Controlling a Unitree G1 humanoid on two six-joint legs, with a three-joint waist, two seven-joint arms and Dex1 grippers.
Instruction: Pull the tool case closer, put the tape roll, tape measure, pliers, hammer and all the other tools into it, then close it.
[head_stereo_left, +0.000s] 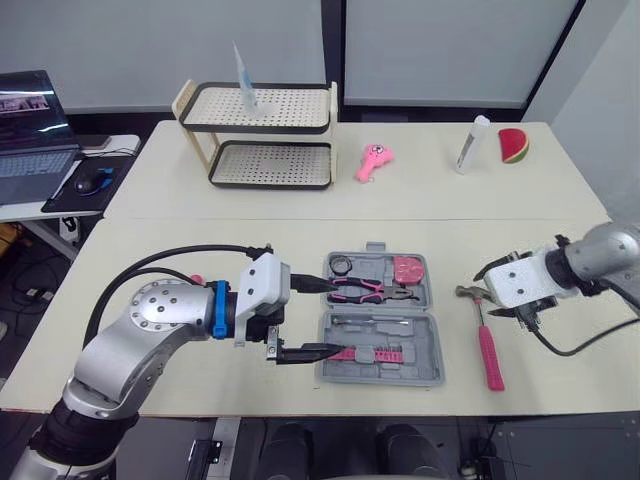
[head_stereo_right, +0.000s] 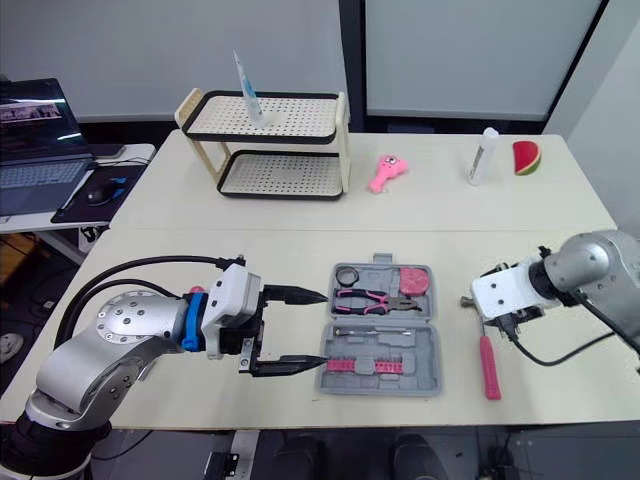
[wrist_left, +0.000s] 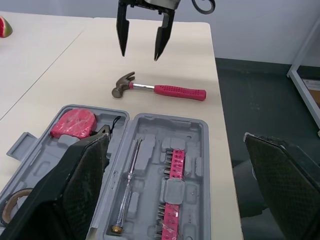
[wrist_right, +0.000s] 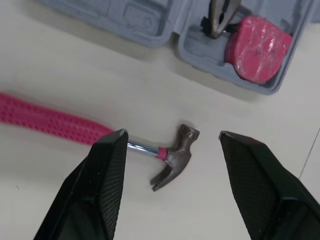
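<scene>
The grey tool case (head_stereo_left: 430, 335) lies open at the table's front centre. Its far half holds the tape roll (head_stereo_left: 342, 265), pliers (head_stereo_left: 365, 290) and pink tape measure (head_stereo_left: 407, 270); the near half holds a screwdriver (wrist_left: 130, 185) and a pink bit strip (head_stereo_left: 375, 353). The pink-handled hammer (head_stereo_left: 487, 345) lies on the table just right of the case. My left gripper (head_stereo_left: 335, 318) is open at the case's left edge, its fingers spanning both halves. Just above the hammer head (wrist_right: 175, 160), my right gripper (wrist_right: 172, 134) hangs open and holds nothing.
A two-tier rack (head_stereo_left: 265, 135) stands at the back left, with a pink toy (head_stereo_left: 373, 160), a white tube (head_stereo_left: 472, 143) and a watermelon slice (head_stereo_left: 513, 145) along the back. A laptop (head_stereo_left: 30, 125) sits on a side desk at left. The case lies near the table's front edge.
</scene>
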